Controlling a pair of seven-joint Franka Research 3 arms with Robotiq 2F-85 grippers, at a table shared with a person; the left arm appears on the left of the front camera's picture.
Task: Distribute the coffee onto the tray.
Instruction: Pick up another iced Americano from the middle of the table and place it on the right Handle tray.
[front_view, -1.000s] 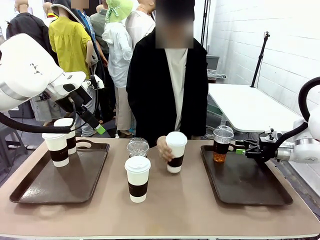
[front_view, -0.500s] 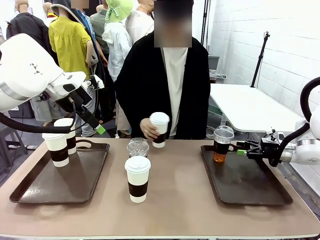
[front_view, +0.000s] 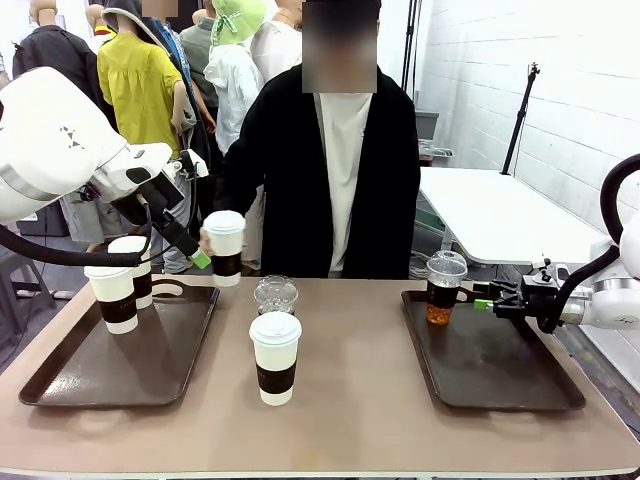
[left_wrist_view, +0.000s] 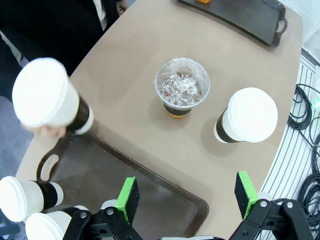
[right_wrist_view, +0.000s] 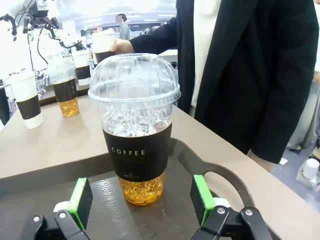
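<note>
White right arm (front_view: 603, 300) reaches in level, its end effector (front_view: 481, 303) spread wide just short of the iced coffee (front_view: 444, 290).

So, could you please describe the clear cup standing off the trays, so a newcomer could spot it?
Start at the bare table between the left tray and right tray. Of the two cups standing there, the clear cup is the far one, nearer the person. Its dome lid over ice sets it apart from the white paper cup in front of it.
</note>
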